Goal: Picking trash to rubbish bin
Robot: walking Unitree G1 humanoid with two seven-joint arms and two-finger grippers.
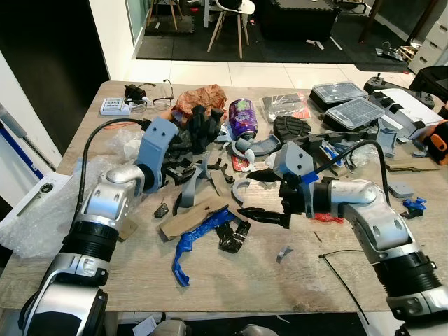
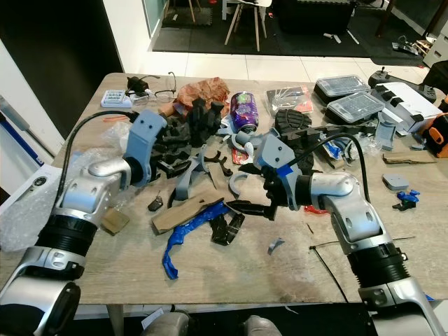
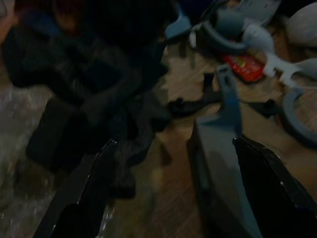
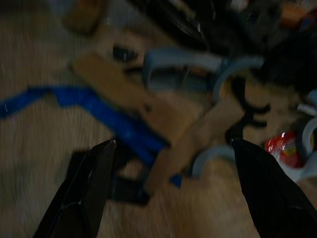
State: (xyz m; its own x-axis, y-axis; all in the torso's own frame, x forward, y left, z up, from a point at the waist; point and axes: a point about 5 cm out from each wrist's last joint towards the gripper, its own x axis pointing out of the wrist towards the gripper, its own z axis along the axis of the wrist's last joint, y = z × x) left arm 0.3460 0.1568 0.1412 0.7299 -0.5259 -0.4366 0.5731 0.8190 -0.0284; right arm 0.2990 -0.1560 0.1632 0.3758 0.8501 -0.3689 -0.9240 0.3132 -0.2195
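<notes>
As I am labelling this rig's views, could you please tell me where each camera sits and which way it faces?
Left eye: head, looking down at the wooden table; both silver arms show.
Right eye: beside it, same scene; shares the purple can.
Left wrist: along the open left claw at dark black parts.
Right wrist: along the open right claw at the blue plastic strip and cardboard piece, both also seen from the head.
</notes>
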